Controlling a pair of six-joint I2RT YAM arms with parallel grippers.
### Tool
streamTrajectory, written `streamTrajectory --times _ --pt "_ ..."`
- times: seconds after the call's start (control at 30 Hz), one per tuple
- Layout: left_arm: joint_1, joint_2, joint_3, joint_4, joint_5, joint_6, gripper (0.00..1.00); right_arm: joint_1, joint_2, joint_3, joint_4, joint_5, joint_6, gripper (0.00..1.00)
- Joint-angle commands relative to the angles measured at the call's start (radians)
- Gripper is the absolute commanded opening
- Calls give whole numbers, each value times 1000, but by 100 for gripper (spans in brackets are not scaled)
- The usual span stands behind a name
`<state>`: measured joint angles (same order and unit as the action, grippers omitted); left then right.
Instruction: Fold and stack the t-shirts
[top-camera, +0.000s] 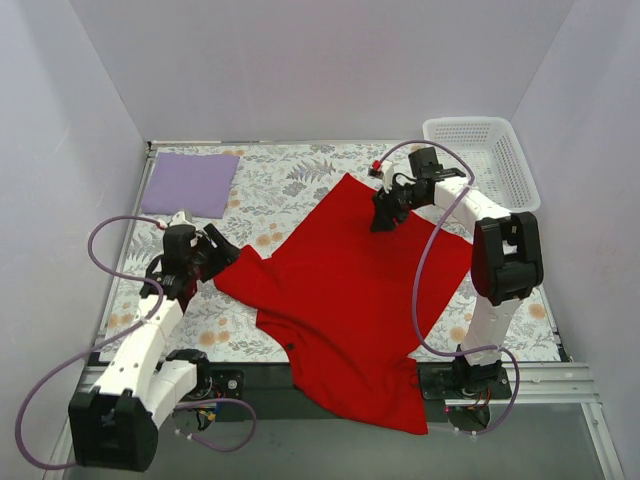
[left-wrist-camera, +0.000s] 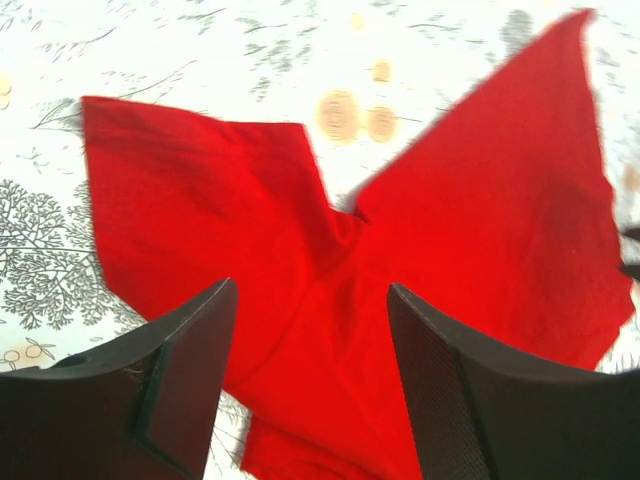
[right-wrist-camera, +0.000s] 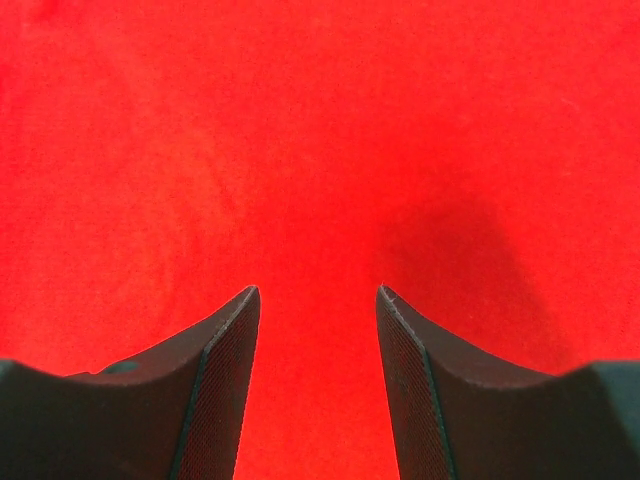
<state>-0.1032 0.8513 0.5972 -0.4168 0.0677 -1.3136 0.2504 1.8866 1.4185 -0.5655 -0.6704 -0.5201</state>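
Plain red t-shirt (top-camera: 340, 290) spread; left fingers (left-wrist-camera: 185, 385), right fingers (right-wrist-camera: 215, 395) parted

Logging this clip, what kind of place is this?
Likely a robot test cell: plain pale walls enclose a floral-patterned table with a bright red cloth t-shirt and a white plastic mesh basket.

**tee_watcher:** so where was the red t-shirt (top-camera: 350, 290) sitting?

**foldfan22:** plain bright red, totally unfolded. It was spread open and skewed diagonally over the middle and right side of the desk (top-camera: 300, 175). One corner pointed at the far edge, a short sleeve stuck out toward the left edge, and one end hung over the near edge.

**tee_watcher:** and the other one?

**foldfan22:** the lavender t-shirt (top-camera: 190, 184) was a neat flat rectangle, plain and pale, lying in the far left corner, well apart from the red one.
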Motion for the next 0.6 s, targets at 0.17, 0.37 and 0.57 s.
streamTrajectory --times 0.17,0.37,0.57 --pt "236 281 35 148 176 28 57 -5 -171 -133 7 -113 -119 58" --pt "333 410 91 130 175 131 55 -16 -178 -233 7 -196 -178 58" --pt "333 532 147 130 204 223 43 -37 -172 -260 7 -245 -192 58"
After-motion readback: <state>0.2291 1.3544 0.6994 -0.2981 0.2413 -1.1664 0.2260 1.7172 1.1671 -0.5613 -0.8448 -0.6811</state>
